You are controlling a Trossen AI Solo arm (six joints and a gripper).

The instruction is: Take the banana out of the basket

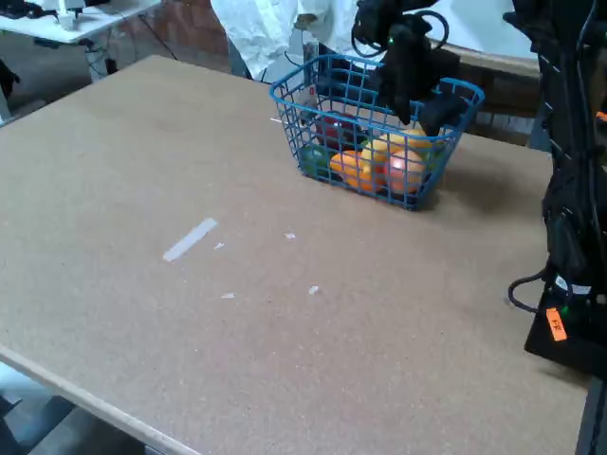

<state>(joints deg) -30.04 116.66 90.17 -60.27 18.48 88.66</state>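
The blue wire-mesh basket [302,121] stands at the far side of the table in the fixed view. My black gripper [422,118] reaches down into its right half from above. A yellow strip just under the gripper looks like the banana [412,140]; the gripper and the mesh hide most of it. Whether the fingers touch or hold it cannot be made out, but they stand well open. Other fruit fills the basket's near side: an orange one [348,167], a yellow one [375,151] and a reddish one [405,172].
The arm's black base and cables [569,275] stand at the right table edge. A strip of white tape [190,239] and small white flecks lie on the brown tabletop [190,142]. White cloth [261,33] hangs behind the basket.
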